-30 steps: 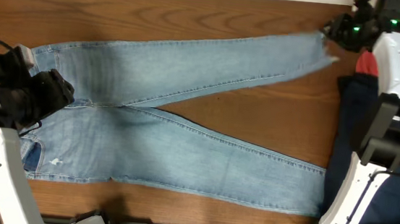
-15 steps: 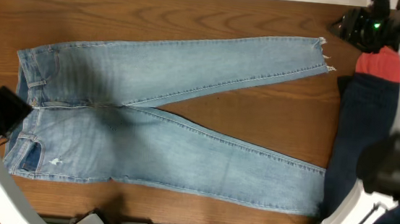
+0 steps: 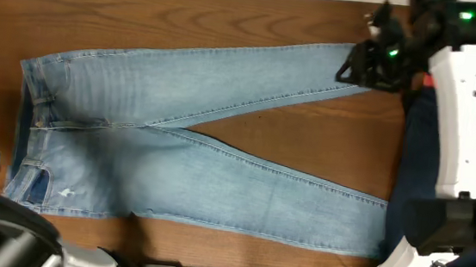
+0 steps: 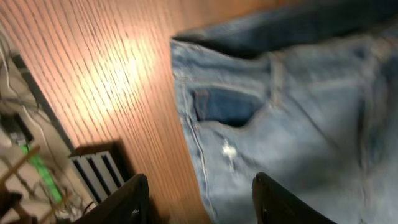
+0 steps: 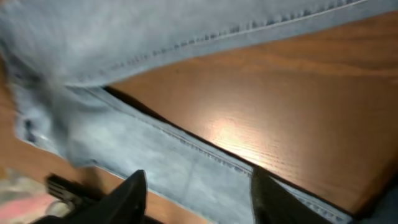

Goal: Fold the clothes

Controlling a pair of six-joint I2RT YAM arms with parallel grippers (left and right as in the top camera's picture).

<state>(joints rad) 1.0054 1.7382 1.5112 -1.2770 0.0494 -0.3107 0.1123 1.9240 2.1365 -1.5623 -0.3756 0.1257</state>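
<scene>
Overhead, the jeans lie flat on the wooden table, waistband to the left and the two legs splayed apart toward the right. The right gripper hangs over the hem of the leg farther from the robot, fingers spread with nothing between them. The left gripper sits by the waist corner, likewise spread and empty. A dark garment lies at the right edge.

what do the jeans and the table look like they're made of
The jeans look like faded light blue denim: stitched seams and a whitish worn spot. The table looks like wood or wood-grain laminate, fairly glossy: grain lines and light glare.
</scene>
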